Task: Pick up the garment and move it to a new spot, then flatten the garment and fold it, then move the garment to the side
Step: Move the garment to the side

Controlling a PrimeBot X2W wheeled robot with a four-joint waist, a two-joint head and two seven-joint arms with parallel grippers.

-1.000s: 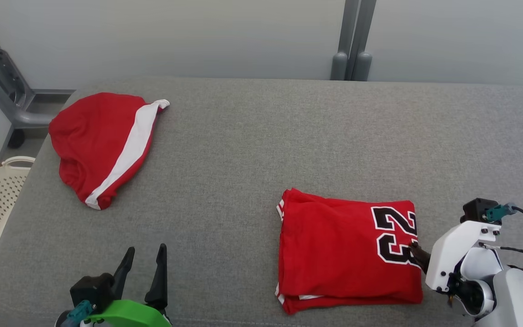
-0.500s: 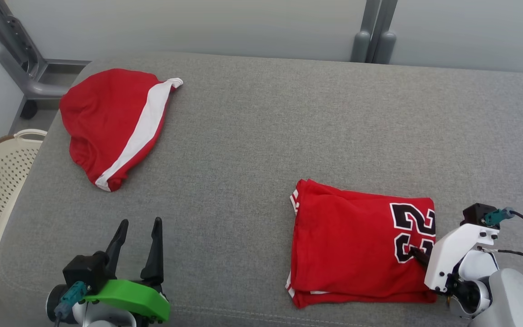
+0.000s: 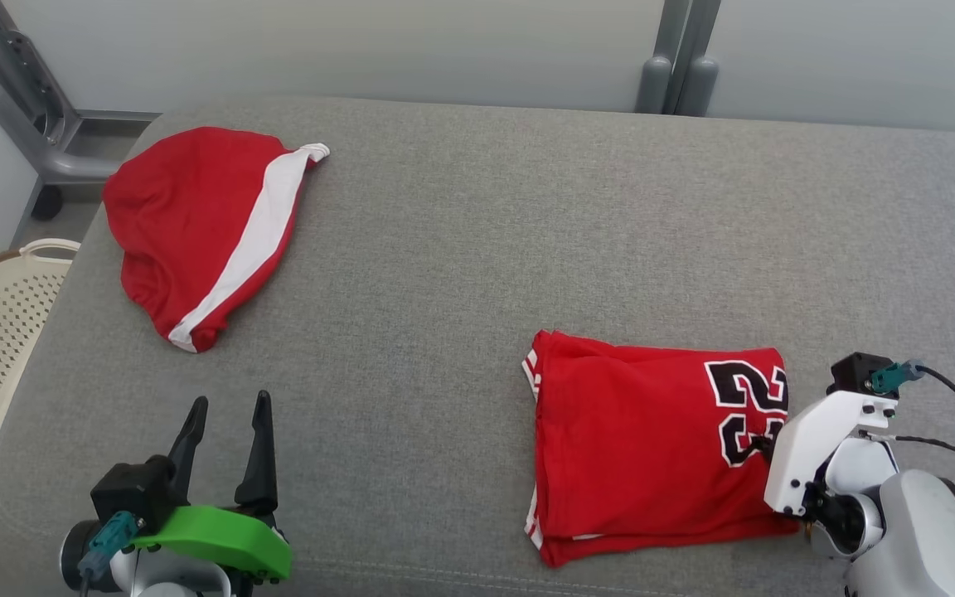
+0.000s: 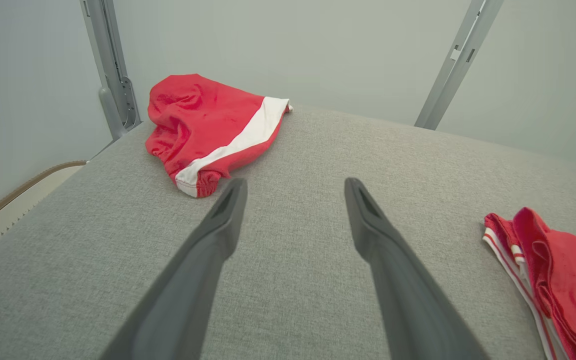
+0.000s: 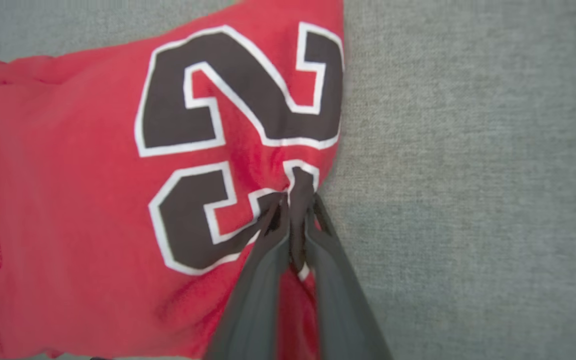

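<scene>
The right gripper (image 5: 295, 200) pinches the numbered edge of the folded jersey (image 3: 652, 448) at the front right of the cushion (image 3: 477, 249), the left gripper (image 3: 229, 400) gapes idle, and a top-layer-only pinch could peel the fold open when dragged.

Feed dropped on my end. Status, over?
Right gripper shut on folded jersey, at its numbered edge. Left gripper open, holding nothing. Red-and-white garment far left, not in the way.

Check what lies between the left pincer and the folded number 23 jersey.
Nothing but bare grey upholstery separates the left pincer from the folded jersey; the head view shows the whole stretch, and the left wrist view agrees.
</scene>
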